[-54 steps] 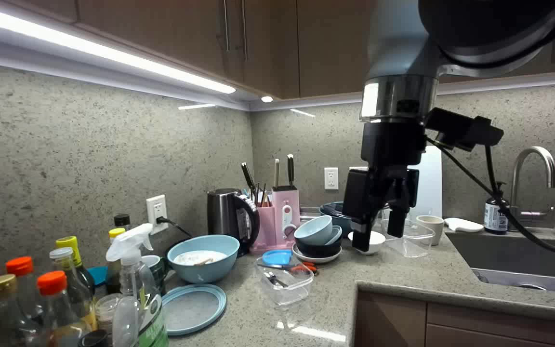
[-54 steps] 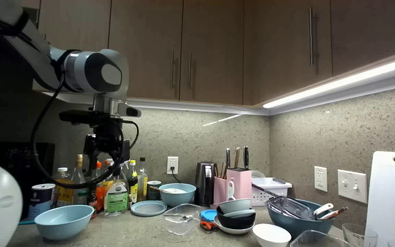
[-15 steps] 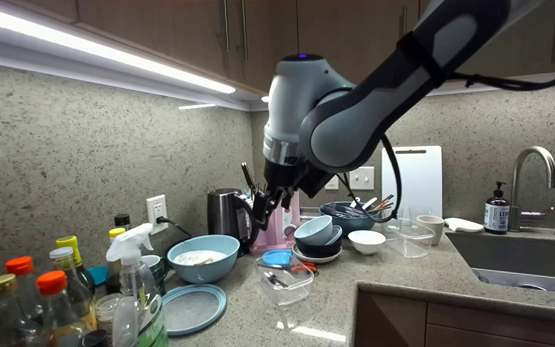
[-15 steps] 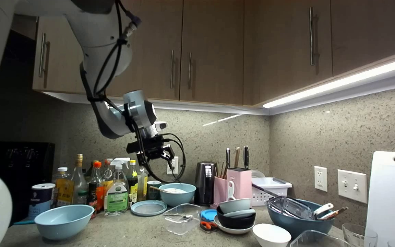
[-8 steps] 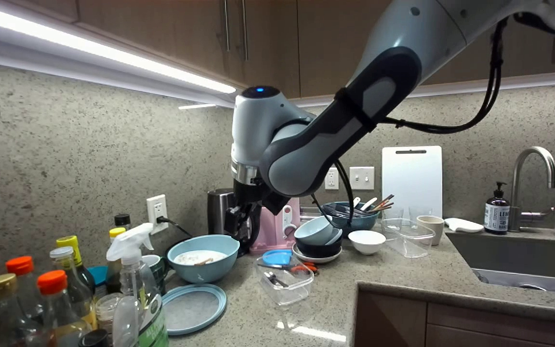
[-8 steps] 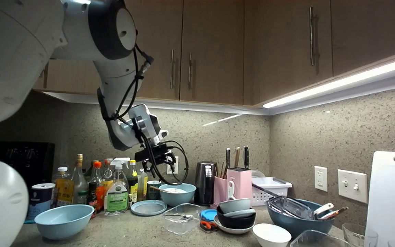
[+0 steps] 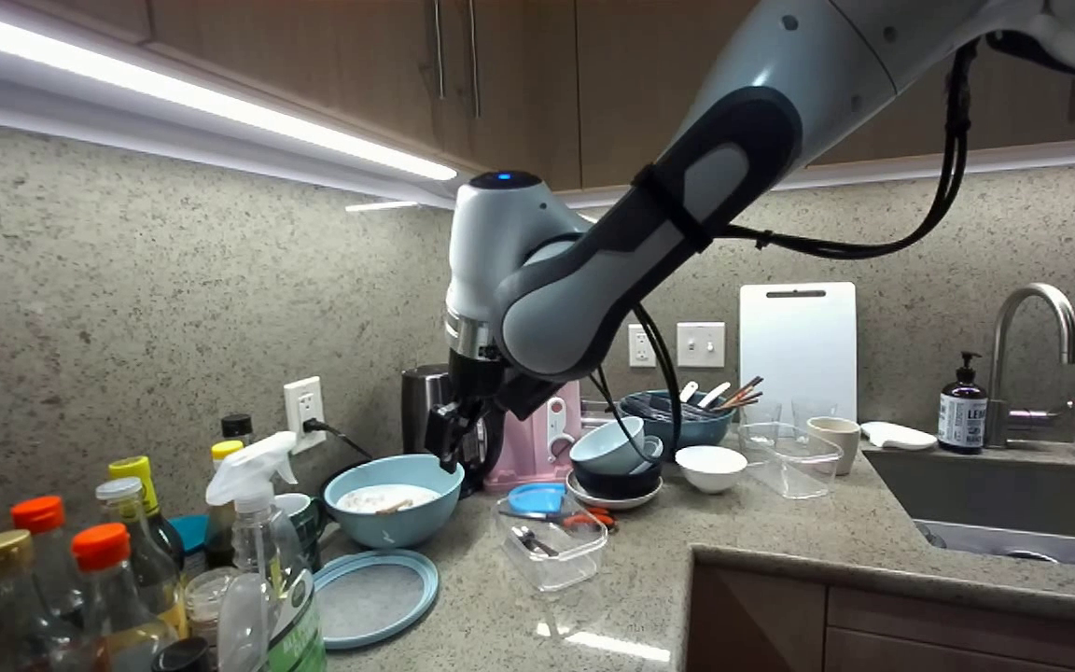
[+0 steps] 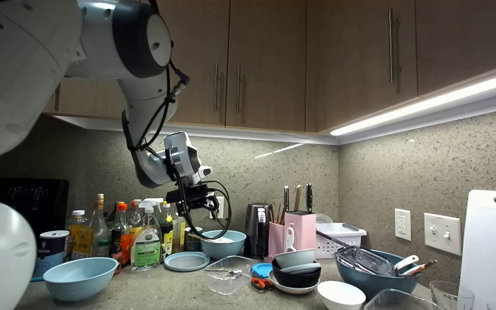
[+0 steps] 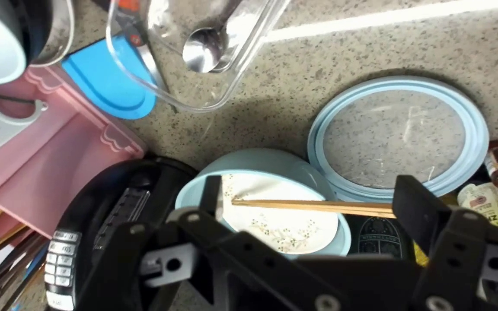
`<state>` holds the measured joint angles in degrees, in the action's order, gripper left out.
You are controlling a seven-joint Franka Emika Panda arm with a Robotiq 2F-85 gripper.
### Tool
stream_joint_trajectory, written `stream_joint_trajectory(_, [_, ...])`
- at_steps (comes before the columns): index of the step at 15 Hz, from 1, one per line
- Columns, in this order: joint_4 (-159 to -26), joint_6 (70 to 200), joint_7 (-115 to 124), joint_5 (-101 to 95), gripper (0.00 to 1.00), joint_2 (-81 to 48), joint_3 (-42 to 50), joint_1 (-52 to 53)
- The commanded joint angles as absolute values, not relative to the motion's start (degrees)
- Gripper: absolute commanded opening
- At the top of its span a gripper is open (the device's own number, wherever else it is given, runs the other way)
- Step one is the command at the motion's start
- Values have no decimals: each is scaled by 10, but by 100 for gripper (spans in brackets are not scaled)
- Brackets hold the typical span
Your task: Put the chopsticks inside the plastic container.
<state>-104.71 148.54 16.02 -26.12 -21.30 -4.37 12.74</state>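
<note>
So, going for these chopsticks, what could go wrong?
The open gripper would likely close lengthwise along the chopsticks, so it might push their ends, not pinch them. They jut beyond the bowl, so a nudge could dislodge them. The kettle stands close by; the gripper might bump it.

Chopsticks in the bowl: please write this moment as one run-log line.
fingers open above blue bowl | chopsticks in bowl, crossing rim, ungrasped | plastic container with spoon inside | transfer not done

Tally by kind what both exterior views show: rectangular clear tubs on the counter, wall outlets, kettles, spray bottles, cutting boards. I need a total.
Clear tubs: 2
Outlets: 2
Kettle: 1
Spray bottle: 1
Cutting board: 1
Total: 7
</note>
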Motion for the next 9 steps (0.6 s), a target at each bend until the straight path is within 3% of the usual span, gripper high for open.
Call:
stream_joint_trajectory(1, [-1014,1488,171,-162,100,-242,-47,128])
stream_joint_trajectory(6, [-958,1545,328,-291,100,-286,73,218])
stream_joint_trajectory(7, [-977,1519,281,-231,100,-270,38,191])
stream_joint_trajectory(9, [-963,1535,304,-264,100,-283,66,214])
